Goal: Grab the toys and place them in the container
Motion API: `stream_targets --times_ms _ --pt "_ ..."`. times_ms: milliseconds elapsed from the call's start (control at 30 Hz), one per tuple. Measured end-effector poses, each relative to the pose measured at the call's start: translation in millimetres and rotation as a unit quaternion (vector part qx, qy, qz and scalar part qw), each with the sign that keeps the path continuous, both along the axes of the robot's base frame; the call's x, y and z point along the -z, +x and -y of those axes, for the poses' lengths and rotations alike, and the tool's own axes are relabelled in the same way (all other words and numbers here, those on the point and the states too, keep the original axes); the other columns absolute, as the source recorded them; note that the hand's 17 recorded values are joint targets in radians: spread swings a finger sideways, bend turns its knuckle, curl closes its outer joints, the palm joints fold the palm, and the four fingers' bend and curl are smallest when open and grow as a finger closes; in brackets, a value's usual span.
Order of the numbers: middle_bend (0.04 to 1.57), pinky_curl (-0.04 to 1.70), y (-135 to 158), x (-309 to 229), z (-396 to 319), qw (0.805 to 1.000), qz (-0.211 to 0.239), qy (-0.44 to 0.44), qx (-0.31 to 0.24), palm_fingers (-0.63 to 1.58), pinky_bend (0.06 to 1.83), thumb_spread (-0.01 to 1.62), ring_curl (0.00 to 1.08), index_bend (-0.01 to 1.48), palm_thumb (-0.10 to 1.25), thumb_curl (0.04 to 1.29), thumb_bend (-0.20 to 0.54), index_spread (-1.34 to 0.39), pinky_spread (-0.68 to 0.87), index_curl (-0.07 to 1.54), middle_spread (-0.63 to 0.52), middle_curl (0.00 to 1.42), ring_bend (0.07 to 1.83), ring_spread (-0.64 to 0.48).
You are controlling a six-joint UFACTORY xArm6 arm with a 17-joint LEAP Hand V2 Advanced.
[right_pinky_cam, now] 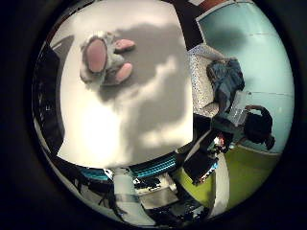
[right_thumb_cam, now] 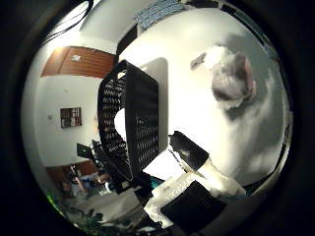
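Observation:
A grey plush toy (right_pinky_cam: 103, 60) with a pink-lined ear and pink feet lies alone on the white table (right_pinky_cam: 144, 105), well below my palm. A black mesh basket (right_thumb_cam: 130, 118) stands on the same table, a short way from the toy. My right hand (right_thumb_cam: 197, 182) hangs above the table near its edge, apart from both. Its white and black fingers (right_thumb_cam: 189, 150) reach out loosely and hold nothing. I cannot see what lies inside the basket.
The table's edge (right_pinky_cam: 192, 120) runs close to a light seat with a dark blue garment (right_pinky_cam: 225, 79) on it. Beyond that lie teal and green floor areas. Dark equipment (right_pinky_cam: 204, 163) and clutter sit below the table's near edge.

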State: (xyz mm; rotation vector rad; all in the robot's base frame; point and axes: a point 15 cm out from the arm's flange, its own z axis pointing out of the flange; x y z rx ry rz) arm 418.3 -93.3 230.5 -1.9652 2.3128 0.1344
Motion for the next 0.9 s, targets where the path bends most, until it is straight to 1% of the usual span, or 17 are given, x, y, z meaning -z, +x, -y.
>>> stream_targets --times_ms 267,500,900 --pt "0.23 0.27 18.4 29.1 11.1 1.000 -0.018 0.001 0.007 0.12 0.56 1.14 0.23 0.15 0.63 0.38 -0.020 -0.26 0.44 0.25 0.09 0.33 0.41 0.19" --pt "0.23 0.27 38.2 39.9 25.9 1.000 -0.014 -0.015 0.004 0.12 0.55 1.13 0.23 0.15 0.63 0.37 -0.020 -0.25 0.44 0.26 0.09 0.33 0.41 0.20" --pt "0.23 0.27 27.6 83.0 43.6 0.998 -0.060 -0.015 0.010 0.14 0.52 1.13 0.23 0.16 0.63 0.37 -0.020 -0.23 0.44 0.27 0.08 0.33 0.39 0.20"
